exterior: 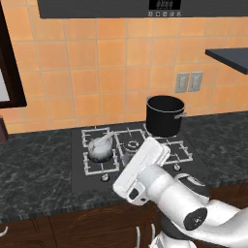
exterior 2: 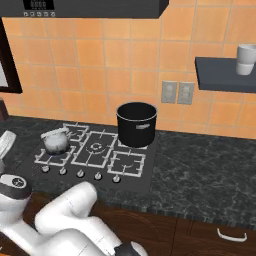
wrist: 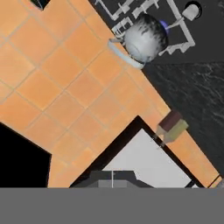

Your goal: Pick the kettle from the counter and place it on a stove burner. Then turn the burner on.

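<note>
The silvery-grey kettle (exterior: 100,147) (exterior 2: 56,141) (wrist: 144,38) sits on the front-left stove burner (exterior: 90,168) (exterior 2: 43,157) of the black cooktop, its pale handle slanting up. A small blue glow shows at the kettle's base in the hand view. My gripper (wrist: 112,178) is raised above the cooktop's front edge and is away from the kettle. Its dark fingertips meet at a thin line with nothing between them. In the left base view the white hand (exterior: 141,169) covers the fingers. The dark marbled counter (exterior: 34,169) (exterior 2: 200,170) surrounds the stove.
A tall black pot (exterior: 165,115) (exterior 2: 136,124) stands on the back-right burner. A row of knobs (exterior 2: 80,173) lines the cooktop's front. A dark shelf with a white cup (exterior 2: 245,59) hangs at the right. A small brown box (wrist: 171,127) sits on the counter by the wall.
</note>
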Available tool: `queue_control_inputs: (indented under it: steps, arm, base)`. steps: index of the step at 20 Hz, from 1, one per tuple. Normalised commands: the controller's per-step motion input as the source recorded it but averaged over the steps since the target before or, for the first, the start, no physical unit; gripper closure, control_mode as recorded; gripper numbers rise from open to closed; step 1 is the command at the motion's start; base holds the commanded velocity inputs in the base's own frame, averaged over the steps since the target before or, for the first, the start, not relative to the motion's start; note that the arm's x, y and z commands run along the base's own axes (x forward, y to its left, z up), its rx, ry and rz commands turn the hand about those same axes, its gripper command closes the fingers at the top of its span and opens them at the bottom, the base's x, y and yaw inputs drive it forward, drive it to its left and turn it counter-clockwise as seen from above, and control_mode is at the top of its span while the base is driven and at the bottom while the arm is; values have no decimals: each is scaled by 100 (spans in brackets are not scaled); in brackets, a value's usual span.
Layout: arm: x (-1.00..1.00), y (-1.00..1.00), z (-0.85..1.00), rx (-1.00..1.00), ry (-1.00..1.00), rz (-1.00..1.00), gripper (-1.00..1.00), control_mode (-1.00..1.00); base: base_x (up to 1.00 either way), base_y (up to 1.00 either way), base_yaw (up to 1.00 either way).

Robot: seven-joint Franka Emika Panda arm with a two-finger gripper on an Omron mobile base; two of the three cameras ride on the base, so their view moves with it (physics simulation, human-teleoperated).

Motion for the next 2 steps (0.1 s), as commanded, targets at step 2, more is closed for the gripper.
queue_control_inputs:
  steps: [2]
  arm:
    - [-95,-100,80,33,-27,0,100,-100]
  base:
    - [0,0,0]
